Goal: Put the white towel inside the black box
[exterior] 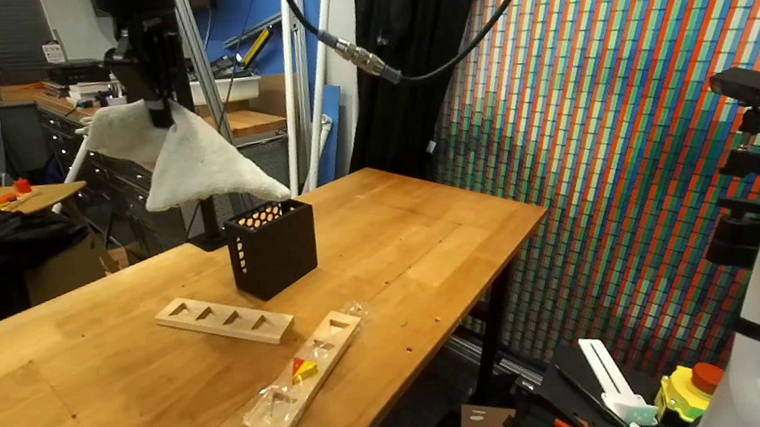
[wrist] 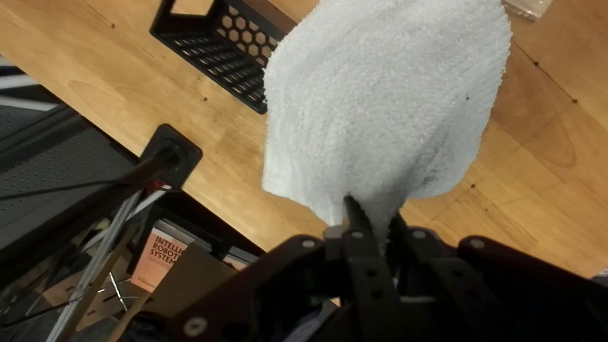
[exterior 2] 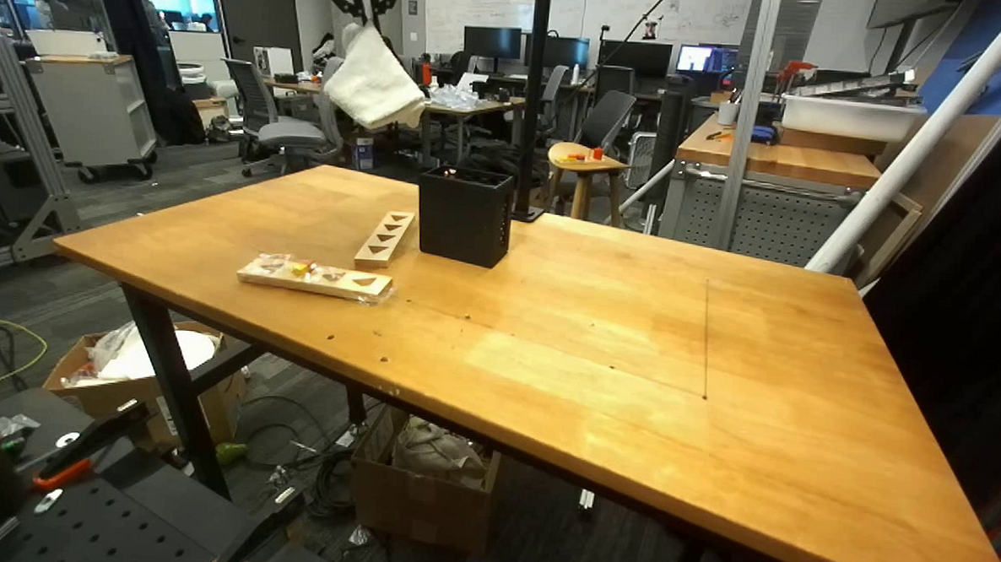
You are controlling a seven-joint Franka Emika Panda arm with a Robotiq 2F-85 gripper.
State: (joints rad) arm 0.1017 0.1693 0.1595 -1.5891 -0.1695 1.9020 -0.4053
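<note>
The white towel (exterior: pixel 203 164) hangs from my gripper (exterior: pixel 161 116), pinched near its top and draped in folds. It also shows in an exterior view (exterior 2: pixel 374 81) and in the wrist view (wrist: pixel 384 95), where the fingertips (wrist: pixel 374 211) close on a bunched part. The black box (exterior: pixel 276 251) stands upright on the table with its top open and honeycomb holes in a wall. In an exterior view the towel is above and left of the box (exterior 2: pixel 463 216), apart from it. In the wrist view the towel hides part of the box (wrist: pixel 213 61). The box's inner floor is mostly hidden.
The wooden table (exterior: pixel 384 243) bears a strip with triangular holes (exterior: pixel 225 319) and a plastic-wrapped strip (exterior: pixel 302 376) with red and yellow pieces, both near the box. A black post on a base plate (wrist: pixel 173 152) stands at the table's edge beside the box.
</note>
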